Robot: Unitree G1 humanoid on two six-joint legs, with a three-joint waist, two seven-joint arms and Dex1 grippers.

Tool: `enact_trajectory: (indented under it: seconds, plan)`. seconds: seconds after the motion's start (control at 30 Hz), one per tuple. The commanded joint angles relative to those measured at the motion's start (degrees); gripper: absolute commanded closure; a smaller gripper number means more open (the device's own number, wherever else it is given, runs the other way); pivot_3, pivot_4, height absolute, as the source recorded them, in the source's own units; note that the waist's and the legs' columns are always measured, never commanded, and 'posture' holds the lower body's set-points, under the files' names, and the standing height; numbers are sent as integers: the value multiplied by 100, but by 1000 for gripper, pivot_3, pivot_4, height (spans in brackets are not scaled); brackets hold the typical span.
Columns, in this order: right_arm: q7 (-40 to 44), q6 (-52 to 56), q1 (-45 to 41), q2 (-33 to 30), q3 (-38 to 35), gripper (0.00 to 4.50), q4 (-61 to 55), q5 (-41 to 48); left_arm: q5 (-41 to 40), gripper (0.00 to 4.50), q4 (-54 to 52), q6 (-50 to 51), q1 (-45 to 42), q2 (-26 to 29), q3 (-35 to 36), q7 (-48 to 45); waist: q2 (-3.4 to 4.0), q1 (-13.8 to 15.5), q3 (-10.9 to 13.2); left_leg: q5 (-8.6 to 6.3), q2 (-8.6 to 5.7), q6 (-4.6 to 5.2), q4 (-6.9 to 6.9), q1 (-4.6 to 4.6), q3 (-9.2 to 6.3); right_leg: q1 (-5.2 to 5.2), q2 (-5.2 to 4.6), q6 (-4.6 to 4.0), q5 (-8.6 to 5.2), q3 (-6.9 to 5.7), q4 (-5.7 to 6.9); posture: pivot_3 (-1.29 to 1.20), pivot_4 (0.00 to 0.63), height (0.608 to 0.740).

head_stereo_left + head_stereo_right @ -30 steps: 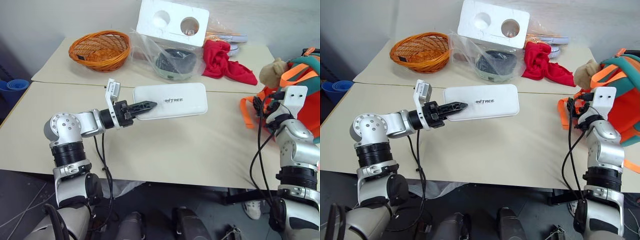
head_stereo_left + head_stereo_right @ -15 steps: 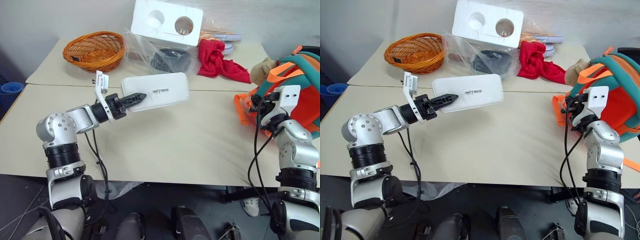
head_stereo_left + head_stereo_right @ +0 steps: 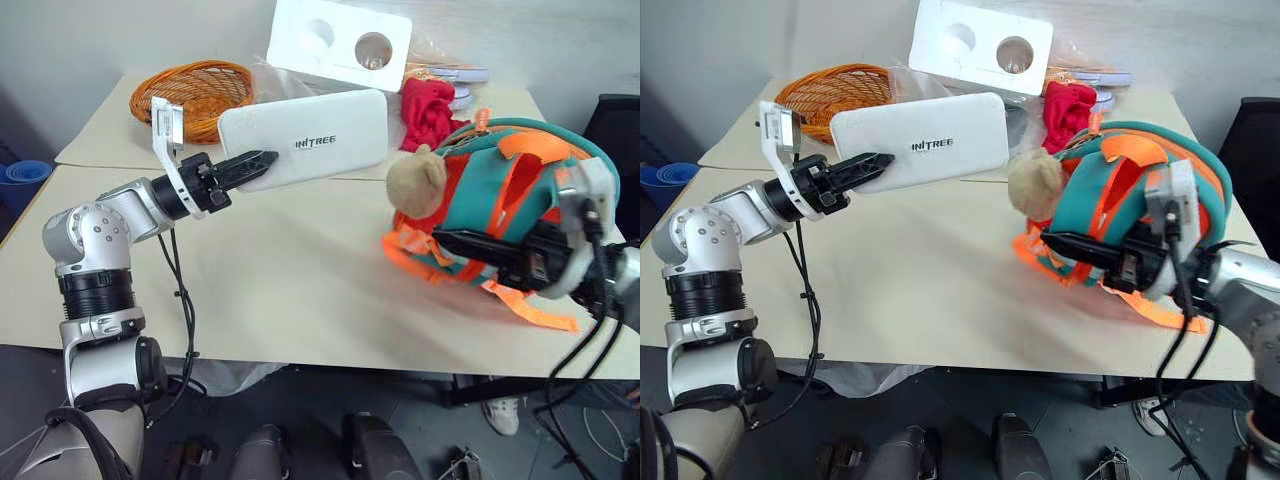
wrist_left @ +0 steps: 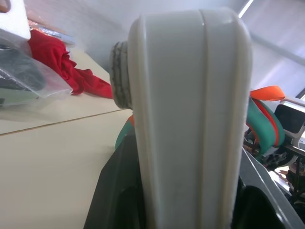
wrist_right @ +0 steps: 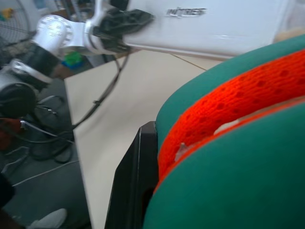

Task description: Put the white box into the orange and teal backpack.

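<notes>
Left gripper (image 3: 262,159) is pinching the white box (image 3: 305,138) by one short end, fingers (image 3: 868,165) pressed onto its faces, and is carrying it off the table (image 3: 280,290), above the seam between the near and far tabletops on the left half, lettered face turned toward the head camera, long axis running toward the backpack; looks held this way so the free end can be fed in endwise. Right gripper (image 3: 1065,243) is clamping the orange and teal backpack (image 3: 510,200), black fingers closed over the teal and orange mesh fabric as the right wrist view is showing, the bag propped up at the near right part of the table with its tan plush toy (image 3: 415,183) facing the box; probably being held to steady it or pull the mouth open, but whether the opening is unzipped can't be told, and nothing inside is showing. Orange webbing straps (image 3: 520,305) are trailing on the tabletop toward the near right edge. Box and backpack are apart, not touching yet, so insertion is not started by my read. Along the far edge: wicker basket (image 3: 205,92) at the far left corner, contents not visible behind the box; clear plastic bag (image 4: 24,71) with something dark in it; white foam block (image 3: 340,40) with two round holes resting behind; red cloth (image 3: 428,110) loose just behind the backpack. Risk is the box snagging on the straps or plush.
</notes>
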Motion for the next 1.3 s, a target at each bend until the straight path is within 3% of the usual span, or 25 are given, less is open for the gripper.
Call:
enact_trajectory:
  seconds: [0.03,0.33,0.6,0.77,1.03,1.3]
  plan:
    - [284,243,380,-402,-506,4491,-490,837,-254,3169,-202,-234,-221,111,5,-338,-1,30,1,-1,1,1,-1,-1,-2,0,0,0,0,-1,-3,0,150,740]
    - [616,219,902,-882,-728,4491,-464,1202,-298,3169,-315,-612,-339,-168,-457,-850,-11,75,6,-8,-7,20,17,-6,-5,11,-10,1,1,-5,-10,0,150,740]
    - [641,92,1089,-898,-701,4491,-416,922,840,3169,-281,-2123,-228,-142,-1844,-1753,-11,78,6,-8,-6,19,9,-6,-7,11,-7,1,1,-7,-22,0,150,740]
    - [719,0,1210,-906,-678,4491,-385,594,1722,3169,427,-3334,-538,70,-2497,-2545,-12,80,6,-11,-7,26,12,-6,-7,18,-9,2,2,-6,-34,0,150,740]
    - [821,-197,1300,-825,-542,4491,-262,109,2452,3169,1796,-4448,-1483,41,-2879,-3506,-12,85,6,-21,-7,44,13,-23,-11,14,-10,4,3,-12,-52,0,150,740]
    - [711,-426,1142,-691,-246,4491,-189,-222,3169,3169,2950,-5736,-2348,-704,-3192,-3705,-12,96,6,-26,-6,51,50,-87,-15,-33,-6,12,7,-15,-39,0,150,740]
